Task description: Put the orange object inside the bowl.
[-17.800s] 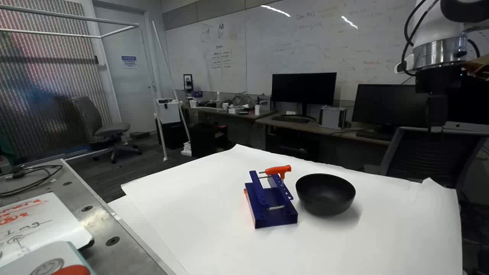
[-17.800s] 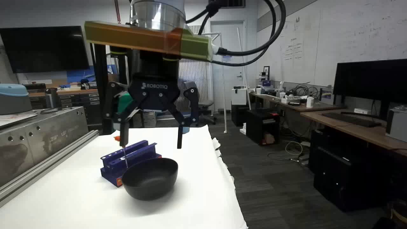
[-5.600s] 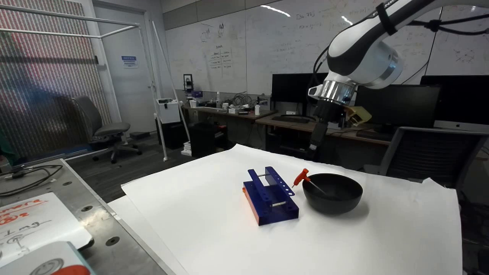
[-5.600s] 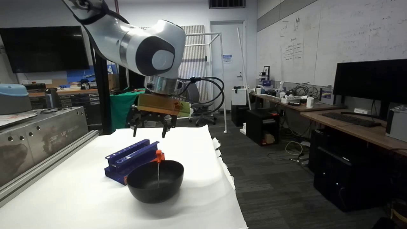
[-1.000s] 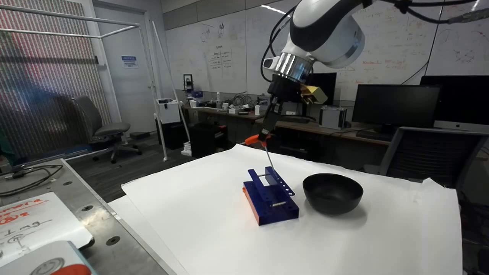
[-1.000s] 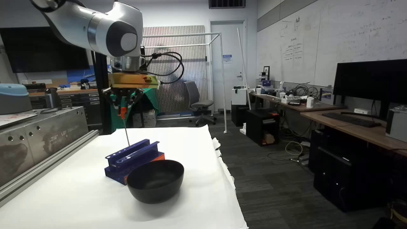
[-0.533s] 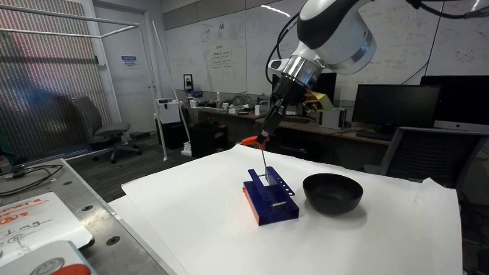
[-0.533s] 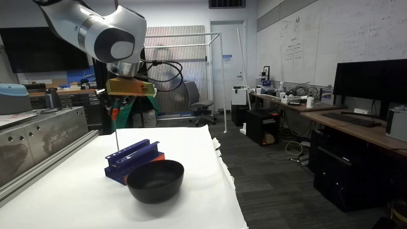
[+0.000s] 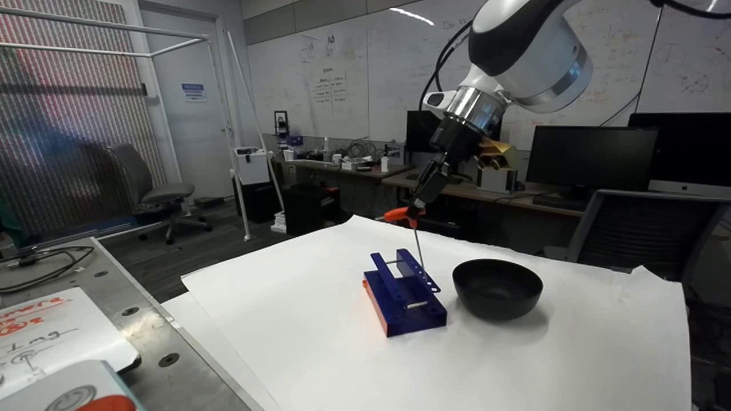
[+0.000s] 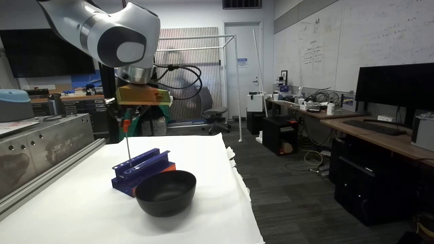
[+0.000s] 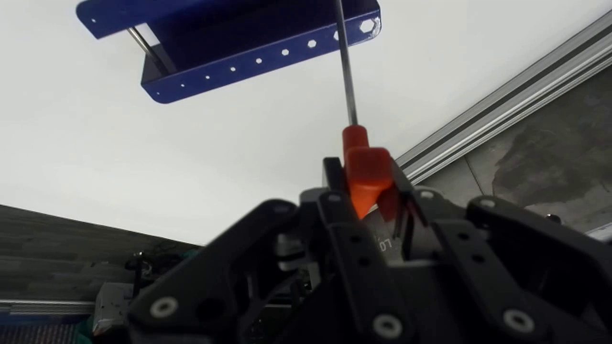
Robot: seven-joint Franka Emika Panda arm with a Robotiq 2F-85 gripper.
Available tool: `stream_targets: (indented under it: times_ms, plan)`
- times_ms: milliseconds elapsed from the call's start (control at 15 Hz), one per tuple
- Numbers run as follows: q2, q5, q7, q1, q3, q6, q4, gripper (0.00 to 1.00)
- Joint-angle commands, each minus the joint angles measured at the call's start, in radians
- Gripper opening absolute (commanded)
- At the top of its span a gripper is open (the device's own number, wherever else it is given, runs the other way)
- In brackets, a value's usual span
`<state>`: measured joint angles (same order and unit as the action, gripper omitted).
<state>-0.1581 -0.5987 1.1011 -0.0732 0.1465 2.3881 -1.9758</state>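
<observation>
The orange object is a T-handled hex key with an orange-red handle (image 11: 368, 162) and a thin metal shaft (image 11: 347, 76). My gripper (image 9: 414, 209) is shut on that handle, one black finger (image 11: 333, 174) pressed to each side in the wrist view. In both exterior views the key hangs steeply, shaft down, above the blue holder. The shaft's lower end reaches the holder's raised rails; whether it touches them or enters a hole I cannot tell. The black bowl (image 9: 497, 291) sits upright on the white sheet beside the holder, apart from the gripper, only bare black showing inside it.
The dark-blue holder (image 10: 140, 169), with two raised rails and a row of holes, stands close to the bowl (image 10: 166, 200). A metal block (image 10: 51, 145) borders the white-covered table (image 10: 84, 217) along one side. Desks with monitors (image 9: 591, 154) stand behind.
Over the last second the gripper has tilted more and come slightly lower with the key. Several seconds ago the key leaned in the bowl, the gripper open above; now it is held over the holder.
</observation>
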Motion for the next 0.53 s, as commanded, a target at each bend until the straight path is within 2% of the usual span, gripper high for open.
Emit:
stream_targets:
  times_ms: [0, 467]
  plan:
    - [0.062, -0.034, 0.029, 0.009, -0.023, 0.02, -0.069, 0.11]
    - [0.071, -0.068, 0.066, 0.01, -0.043, 0.017, -0.093, 0.11]
